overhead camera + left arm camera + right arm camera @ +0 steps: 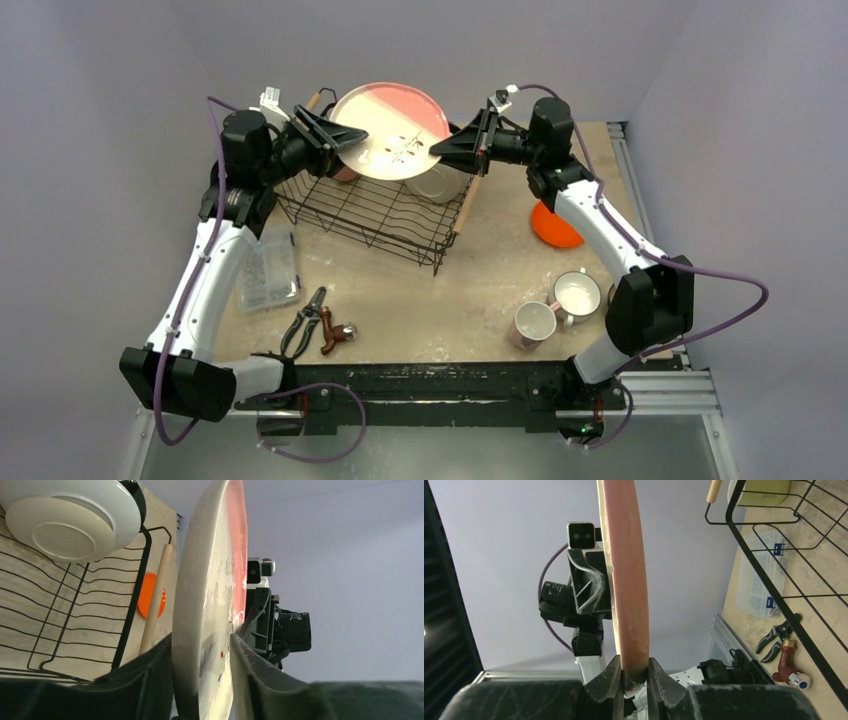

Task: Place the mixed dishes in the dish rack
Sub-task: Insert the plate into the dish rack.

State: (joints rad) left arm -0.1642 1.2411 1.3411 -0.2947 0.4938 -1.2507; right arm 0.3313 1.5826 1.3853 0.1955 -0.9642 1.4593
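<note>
1. Top external view: the cream plate [390, 130] hangs above the dish rack [370, 215], not yet slotted. A pale dish [437, 183] already sits inside.
2. The right pincer [452, 152] pinches the plate's rim. The left pincer [338, 140] straddles the opposite rim, but I cannot tell whether it grips.
3. Waiting on the worktop [450, 290] are the red plate [555, 225], a pink mug [535, 322] and a white mug [578, 292].
</note>
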